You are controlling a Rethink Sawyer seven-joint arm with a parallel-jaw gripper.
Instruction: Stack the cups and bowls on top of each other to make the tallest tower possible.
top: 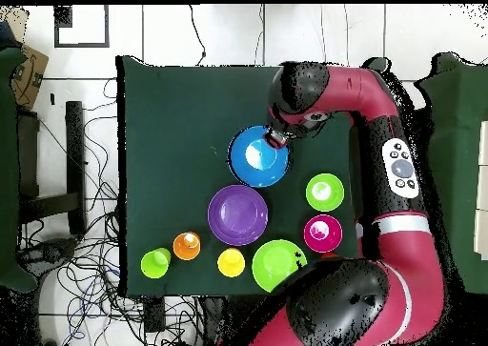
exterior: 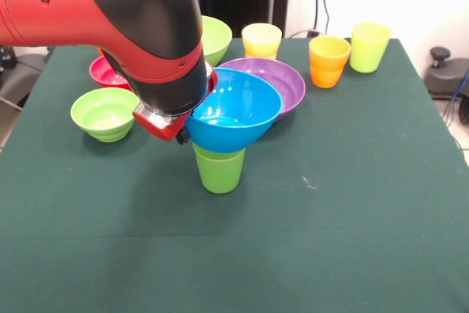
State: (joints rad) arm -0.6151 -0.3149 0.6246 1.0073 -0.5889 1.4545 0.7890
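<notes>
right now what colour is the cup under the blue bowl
Green cup, under the blue bowl; the front view shows it best.

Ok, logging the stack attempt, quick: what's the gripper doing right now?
Gripper: at the rim of the blue bowl that sits on the green cup; open or closed cannot be told.

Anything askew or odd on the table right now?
Yes: the large blue plastic bowl sits tilted on the upright green plastic cup, its far rim by the wide purple bowl. The gripper is at its edge.
</notes>
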